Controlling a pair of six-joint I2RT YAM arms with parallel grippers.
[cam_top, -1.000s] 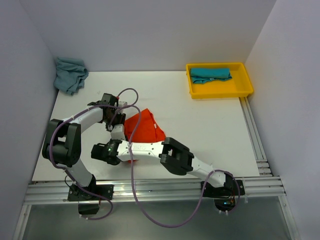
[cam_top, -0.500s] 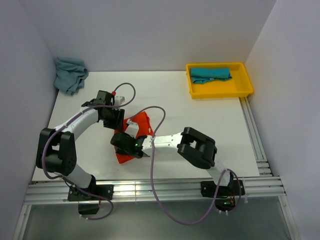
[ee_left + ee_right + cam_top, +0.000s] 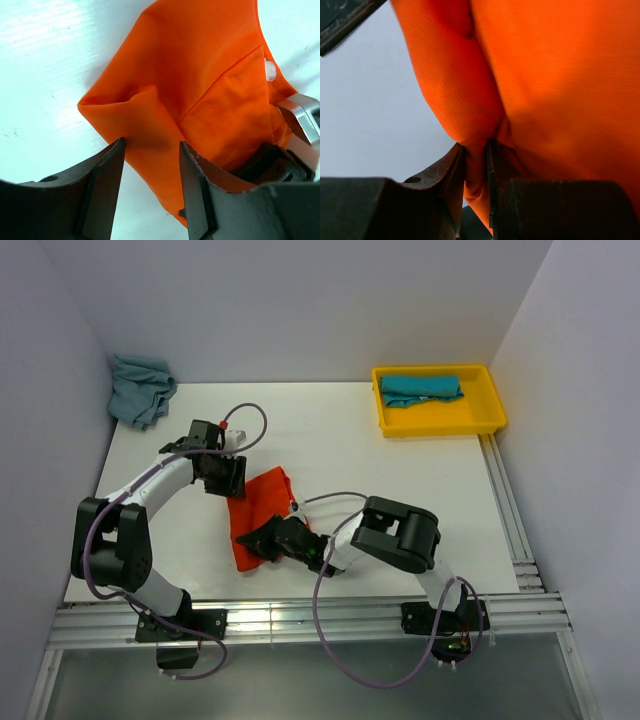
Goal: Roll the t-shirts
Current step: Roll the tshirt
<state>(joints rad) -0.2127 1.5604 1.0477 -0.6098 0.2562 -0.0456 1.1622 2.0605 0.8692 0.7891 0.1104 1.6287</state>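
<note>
The orange t-shirt (image 3: 260,512) lies folded on the white counter (image 3: 420,490), left of its middle. The right claw (image 3: 476,150) pinches a fold at its left edge, while the left claw (image 3: 152,147) stands open, jaws apart over the cloth's far edge. A teal t-shirt (image 3: 421,388) lies in the yellow tray (image 3: 440,427) at far right, and a grey-blue t-shirt (image 3: 140,388) sits bunched in the far left corner.

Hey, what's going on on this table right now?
Two robot arms are working on an orange-red t-shirt lying folded on the table. The right gripper is shut on a fold at its left edge. The left gripper is open at the shirt's far edge. A teal t-shirt lies in the yellow tray, and a grey-blue t-shirt is heaped far left.
</note>
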